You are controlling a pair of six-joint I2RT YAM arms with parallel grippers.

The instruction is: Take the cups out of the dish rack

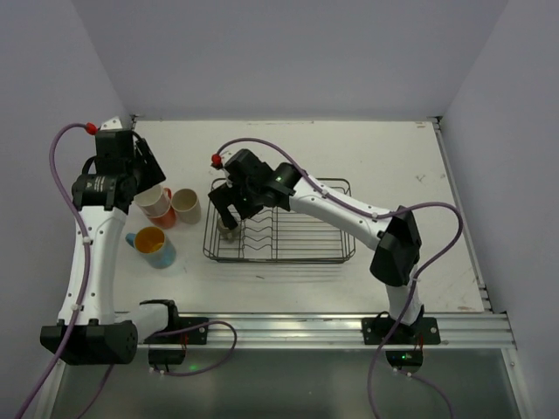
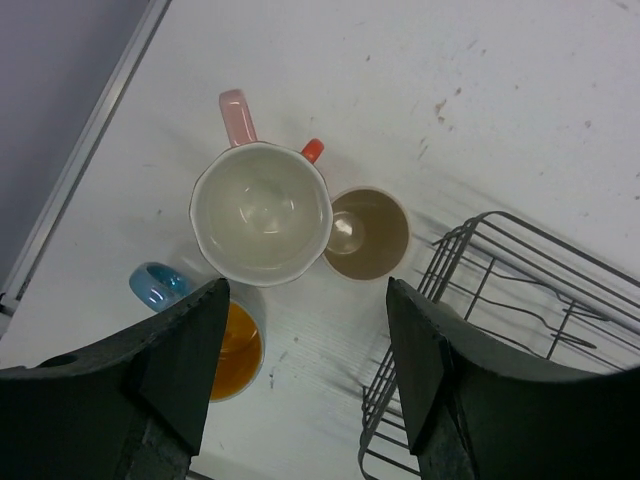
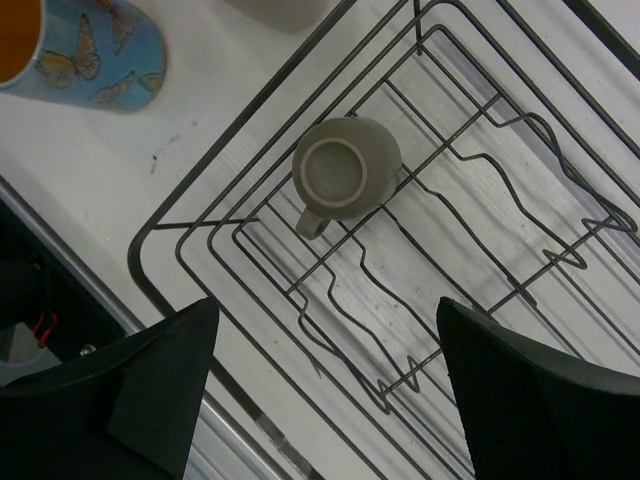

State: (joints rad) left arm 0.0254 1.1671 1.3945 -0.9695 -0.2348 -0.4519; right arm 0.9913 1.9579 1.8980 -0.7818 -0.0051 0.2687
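In the dish rack (image 1: 279, 258) we see one cup left, the olive-grey mug (image 3: 345, 172). It sits at the left end, base up, with its handle out sideways. The orange mug (with the pink mug (image 2: 260, 212) stacked in it), beige mug (image 2: 368, 233) and butterfly-printed light blue mug (image 3: 95, 50) stand mouth-up on the bench (image 2: 450, 60), just left of the rack. We can read no writing. Our left fingers (image 2: 185, 360) and right fingers (image 3: 150, 390) are spread wide, holding nothing.

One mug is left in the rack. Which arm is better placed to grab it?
Right: the right gripper, open, hangs over the olive-grey mug in the dish rack; the left gripper hovers over mugs outside it.
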